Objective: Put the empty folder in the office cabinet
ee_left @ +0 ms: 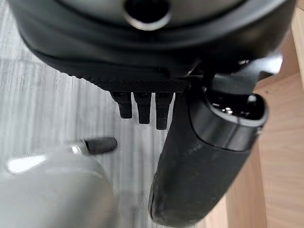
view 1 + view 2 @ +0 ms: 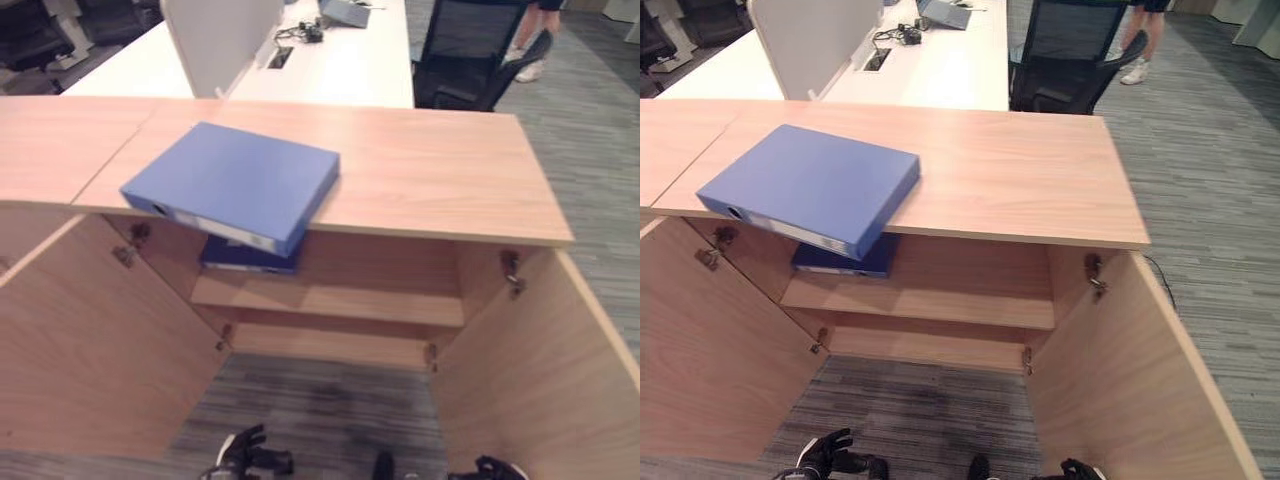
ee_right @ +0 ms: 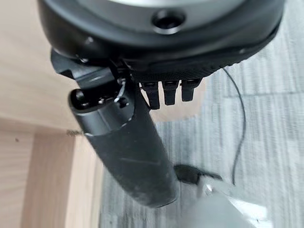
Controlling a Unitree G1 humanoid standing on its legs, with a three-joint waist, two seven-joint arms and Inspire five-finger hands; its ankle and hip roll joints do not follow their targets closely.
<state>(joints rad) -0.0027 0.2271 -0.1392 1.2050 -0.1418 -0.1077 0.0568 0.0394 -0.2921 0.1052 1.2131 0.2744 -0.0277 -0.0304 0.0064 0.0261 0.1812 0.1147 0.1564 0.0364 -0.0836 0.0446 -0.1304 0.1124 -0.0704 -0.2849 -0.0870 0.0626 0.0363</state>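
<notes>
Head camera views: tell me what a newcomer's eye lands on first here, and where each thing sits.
A blue folder lies flat on the wooden cabinet top, its near corner jutting past the front edge. Below it the cabinet stands open, both doors swung wide, with a second blue folder on the upper shelf at the left. The left hand and right hand hang low near the carpet, holding nothing.

Grey striped carpet (image 2: 1200,200), white desk (image 2: 340,60), black office chair (image 2: 1065,55).
</notes>
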